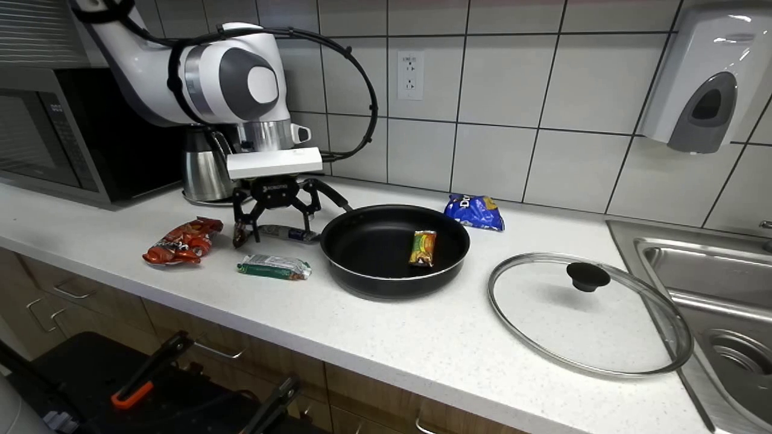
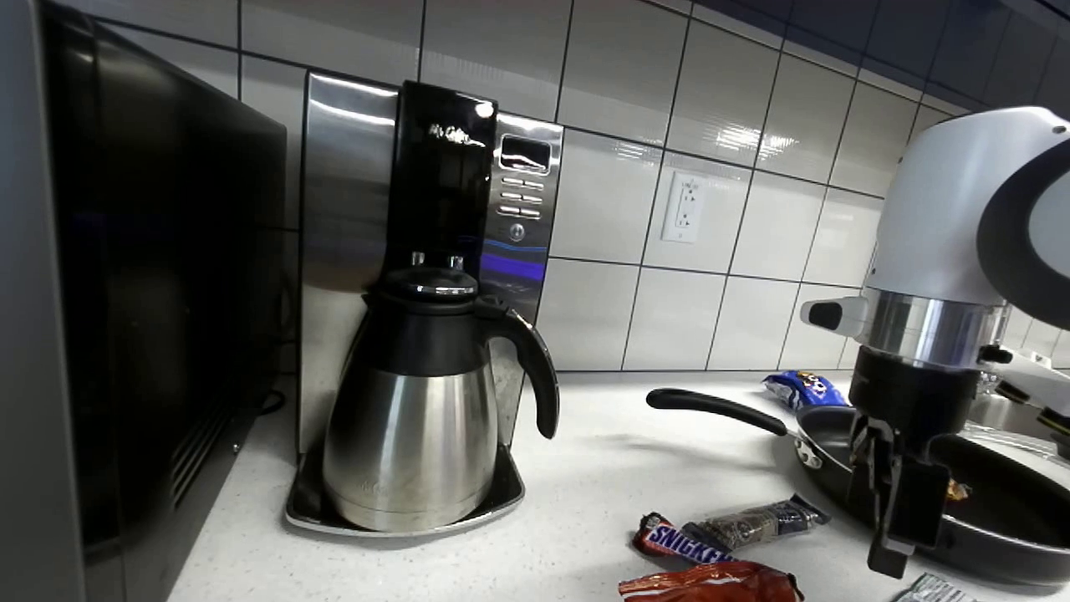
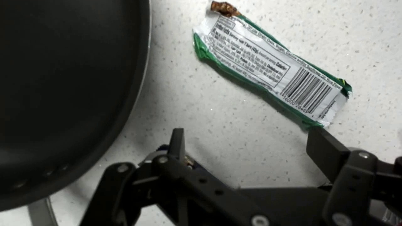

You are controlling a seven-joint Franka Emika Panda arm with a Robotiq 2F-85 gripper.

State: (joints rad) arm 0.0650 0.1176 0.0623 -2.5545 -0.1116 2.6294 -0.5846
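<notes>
Exterior view: pan [image 1: 374, 244] (packet [image 1: 423, 248] inside).

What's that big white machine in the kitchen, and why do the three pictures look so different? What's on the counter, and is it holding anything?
That's a robot arm. At its end are two black fingers for pinching things. Two cameras stand away from the arm and look from different places. The third rides on the arm itself, so its picture shows the fingers close up.

On the counter there's a black pan with a little packet inside, a green-and-white snack bar, a Snickers beside another wrapped bar, a red bag, a blue bag, a clear lid, and a coffee maker with its metal pot.

The fingers are spread apart and aren't holding anything.
</notes>
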